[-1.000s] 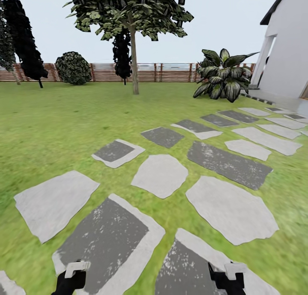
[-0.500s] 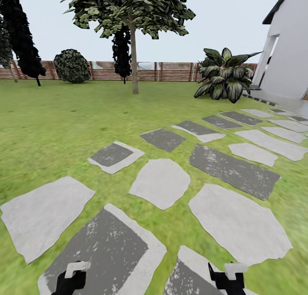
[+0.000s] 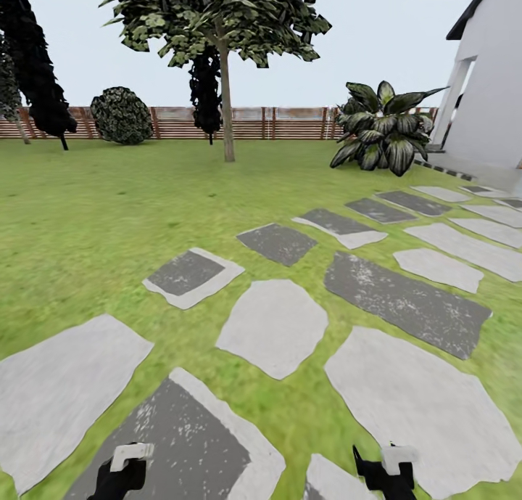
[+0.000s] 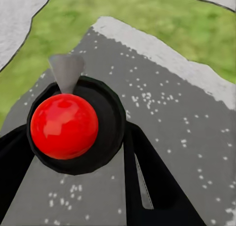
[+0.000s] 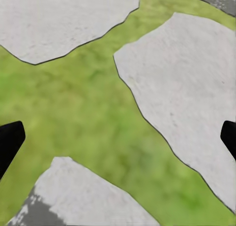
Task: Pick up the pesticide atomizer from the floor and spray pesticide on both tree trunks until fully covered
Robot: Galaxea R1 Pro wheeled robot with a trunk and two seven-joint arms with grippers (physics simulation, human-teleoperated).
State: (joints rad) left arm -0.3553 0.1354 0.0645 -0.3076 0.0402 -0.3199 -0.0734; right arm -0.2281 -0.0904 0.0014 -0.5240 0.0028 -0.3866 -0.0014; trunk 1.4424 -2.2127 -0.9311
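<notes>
A: Where was the pesticide atomizer (image 4: 73,125) seen relative to the left tool (image 4: 73,152)?

B: It was pinched between that tool's two black fingers (image 4: 147,181). In the left wrist view its red top was seen end-on, ringed by the dark body, with a grey cone of spray pointed toward 12 o'clock. It was carried above a dark speckled slab of the floor (image 4: 187,117), not lying on it.

A: And the right tool (image 5: 118,137)?

B: It was spread wide; only the black tips were seen at 9 and 3 o'clock of the right wrist view, with nothing between them. Grass and pale slabs were seen below it.

A: What was shown from the head?

B: Both arms were seen at the lower edge, the left tool (image 3: 123,471) at about 7 o'clock and the right tool (image 3: 384,471) at about 5 o'clock. One tree (image 3: 217,21) was seen at 12 o'clock, its tree trunk (image 3: 228,115) set in the lawn before the wooden fence (image 3: 290,123). A round bush (image 3: 122,115) was seen at 11 o'clock, a broad-leaved plant (image 3: 380,130) at 1 o'clock, and the white house (image 3: 493,86) at 2 o'clock.
</notes>
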